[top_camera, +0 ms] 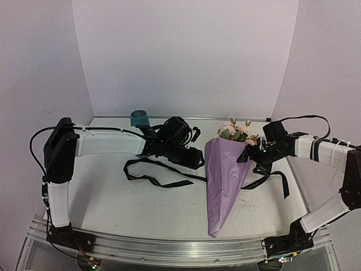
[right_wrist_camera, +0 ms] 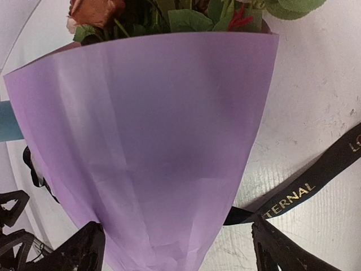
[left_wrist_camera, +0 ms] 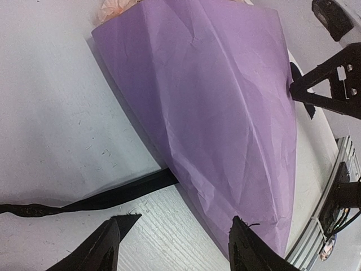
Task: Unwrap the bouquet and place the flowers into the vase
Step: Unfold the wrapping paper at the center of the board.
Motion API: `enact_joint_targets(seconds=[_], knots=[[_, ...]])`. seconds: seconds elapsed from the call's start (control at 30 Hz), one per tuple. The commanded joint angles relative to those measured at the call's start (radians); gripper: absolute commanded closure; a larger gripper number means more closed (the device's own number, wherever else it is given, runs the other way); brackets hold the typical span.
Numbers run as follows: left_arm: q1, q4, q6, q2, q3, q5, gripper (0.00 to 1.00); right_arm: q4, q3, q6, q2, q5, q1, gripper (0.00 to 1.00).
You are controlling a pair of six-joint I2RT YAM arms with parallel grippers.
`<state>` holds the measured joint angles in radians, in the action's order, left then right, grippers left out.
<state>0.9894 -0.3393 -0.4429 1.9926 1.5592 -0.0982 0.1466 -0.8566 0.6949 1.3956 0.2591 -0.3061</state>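
My left arm [top_camera: 107,144] reaches across to the middle, and my left hand [top_camera: 197,160] has its fingers spread apart. My right hand [top_camera: 246,156] faces it, fingers spread wide.

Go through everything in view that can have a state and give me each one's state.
bouquet: lying on the table, wrapped, flowers inside.
black ribbon: untied, loose on the table, passing under the bouquet.
vase: upright at the far edge, no flowers sticking out.
left gripper: open, holding nothing.
right gripper: open, straddling the bouquet, not clamped.
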Motion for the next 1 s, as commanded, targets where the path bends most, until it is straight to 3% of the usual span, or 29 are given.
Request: enact_joint_targets(seconds=[0.0, 0.17, 0.3, 0.53, 0.97], knots=[[0.003, 0.017, 0.02, -0.063, -0.005, 0.02, 0.33, -0.064, 0.013, 0.022, 0.033, 0.057, -0.007, 0.15], [0.003, 0.017, 0.03, -0.073, -0.015, 0.017, 0.33, -0.069, -0.022, 0.042, 0.088, 0.04, -0.042, 0.32], [0.003, 0.018, 0.036, -0.086, -0.028, 0.017, 0.33, -0.053, -0.034, 0.08, 0.092, -0.006, -0.065, 0.6], [0.003, 0.017, 0.045, -0.106, -0.061, 0.016, 0.34, -0.044, -0.05, 0.102, 0.063, -0.018, -0.091, 0.94], [0.003, 0.017, 0.048, -0.129, -0.105, 0.021, 0.34, -0.009, -0.244, 0.2, 0.14, -0.073, -0.285, 0.91]])
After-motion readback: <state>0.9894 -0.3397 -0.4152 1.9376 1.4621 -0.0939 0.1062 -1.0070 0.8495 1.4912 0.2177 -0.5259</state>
